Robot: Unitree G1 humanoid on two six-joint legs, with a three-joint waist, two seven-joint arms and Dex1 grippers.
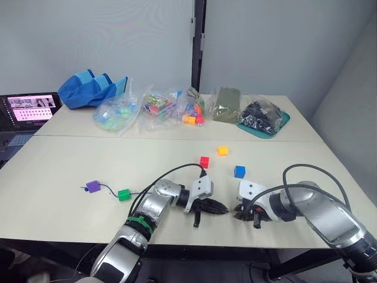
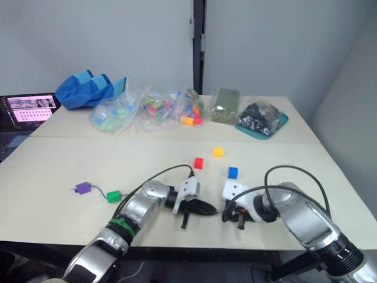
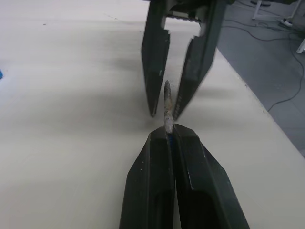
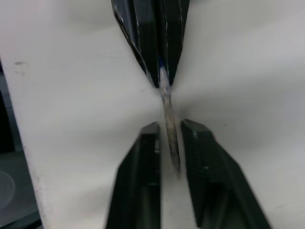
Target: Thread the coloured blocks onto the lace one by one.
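robot lab, plain grey walls, pale worktable [image 1: 70, 177], laptop [image 1: 26, 109], bagged toys [image 1: 159, 109]

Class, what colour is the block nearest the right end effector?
Blue block, seen best in the left eye view.

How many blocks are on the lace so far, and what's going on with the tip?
Purple block and green block look strung on the lace. Left gripper pinches its tip, which sits between the open right gripper's fingers. Red, orange-yellow and blue blocks remain loose.

Lace tip [image 4: 167, 112] between facing end effectors, seemingly mid-table
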